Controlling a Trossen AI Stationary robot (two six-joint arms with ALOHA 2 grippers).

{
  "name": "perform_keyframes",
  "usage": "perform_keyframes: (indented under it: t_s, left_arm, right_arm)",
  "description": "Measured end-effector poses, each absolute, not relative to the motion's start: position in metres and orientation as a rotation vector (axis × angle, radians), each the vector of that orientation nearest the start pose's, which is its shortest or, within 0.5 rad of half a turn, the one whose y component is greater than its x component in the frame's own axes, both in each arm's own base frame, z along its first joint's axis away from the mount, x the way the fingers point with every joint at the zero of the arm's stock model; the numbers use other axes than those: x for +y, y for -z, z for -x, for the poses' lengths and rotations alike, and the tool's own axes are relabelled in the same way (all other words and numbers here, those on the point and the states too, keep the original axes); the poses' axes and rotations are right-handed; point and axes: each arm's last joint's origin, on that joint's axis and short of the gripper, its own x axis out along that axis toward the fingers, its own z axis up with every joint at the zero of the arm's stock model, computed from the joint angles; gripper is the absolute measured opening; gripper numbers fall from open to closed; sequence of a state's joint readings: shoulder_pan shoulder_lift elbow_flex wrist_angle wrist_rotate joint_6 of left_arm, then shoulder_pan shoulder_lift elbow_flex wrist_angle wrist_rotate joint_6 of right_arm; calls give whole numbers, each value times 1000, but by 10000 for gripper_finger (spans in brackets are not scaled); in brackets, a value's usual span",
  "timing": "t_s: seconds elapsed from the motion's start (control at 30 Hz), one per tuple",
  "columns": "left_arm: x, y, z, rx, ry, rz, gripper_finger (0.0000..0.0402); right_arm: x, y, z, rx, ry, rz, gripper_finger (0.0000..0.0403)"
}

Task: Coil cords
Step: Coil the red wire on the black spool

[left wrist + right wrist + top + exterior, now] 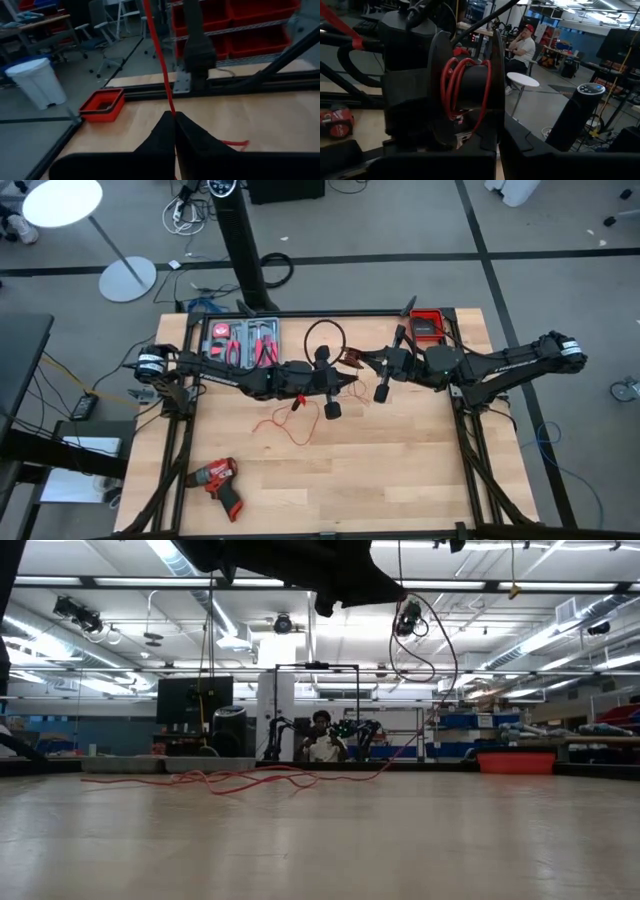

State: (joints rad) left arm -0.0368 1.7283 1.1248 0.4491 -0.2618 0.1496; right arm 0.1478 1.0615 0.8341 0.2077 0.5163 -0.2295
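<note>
Your landmark is the pale wooden table (400, 470); everything below is placed against it. Both dark arms meet above its middle, the left one reaching in from its left edge and the right one from its right edge. Near the table's front left corner lies the red-and-black cordless drill (218, 479), untouched, and along its back edge sit the grey tray of red-handled hand tools (243, 340) and the small red plastic bin (426, 324).

The left gripper (175, 131) hangs over the table's centre with its fingers pressed together on the thin bright red wire (285, 425) — the wire runs taut out from between them. The right gripper (496, 145) faces it, and just ahead of its fingers is a black spool (465, 90) carrying a few turns of red wire. You cannot tell from these views whether its fingers are gripping the spool or only sitting close behind it.

By my judgement you are early to midway through the red wire: a few wraps are on, yet a loose tangle is lying on the table just in front of centre. The thicker black cable (325, 340) looping above the table is the left arm's own, not a cord to coil.
</note>
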Motion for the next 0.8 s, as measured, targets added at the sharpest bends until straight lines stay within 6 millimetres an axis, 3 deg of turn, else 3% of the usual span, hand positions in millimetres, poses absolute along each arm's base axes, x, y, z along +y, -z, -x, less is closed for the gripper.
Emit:
perform_keyframes:
  t_s: [0.33, 0.8]
  left_arm:
    - [-1, -261, -382, 303, -374, -334, 1]
    - [-7, -304, -343, 336, -373, -343, 0]
  right_arm:
    - [30, -328, -231, 152, 318, 270, 0]
    - [28, -314, -222, 320, 351, 334, 0]
